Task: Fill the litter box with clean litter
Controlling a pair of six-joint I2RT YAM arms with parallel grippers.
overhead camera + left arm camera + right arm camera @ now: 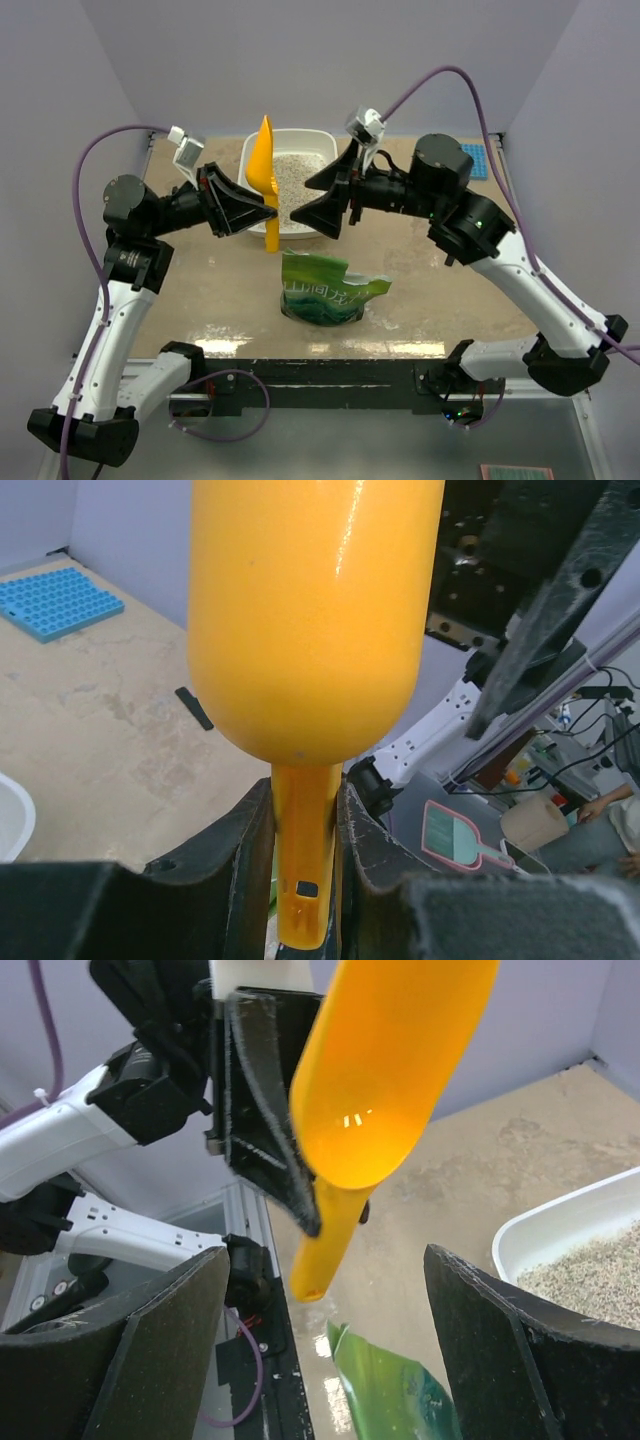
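Two pincers up over the table (450,290). My left pincer (268,215) clamps the scoop (262,165) by its handle, bowl above the box (325,140). Litter (295,170) lies in the box, far centre. My right pincer (300,203) gapes, empty, beside the scoop.

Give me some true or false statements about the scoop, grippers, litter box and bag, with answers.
1. The left gripper holds the scoop by its handle. True.
2. The right gripper is shut on the bag. False: it stands open and empty; the bag lies on the table.
3. The litter box is empty. False: litter lies in it.
4. The mat lies at the table's far right. True.
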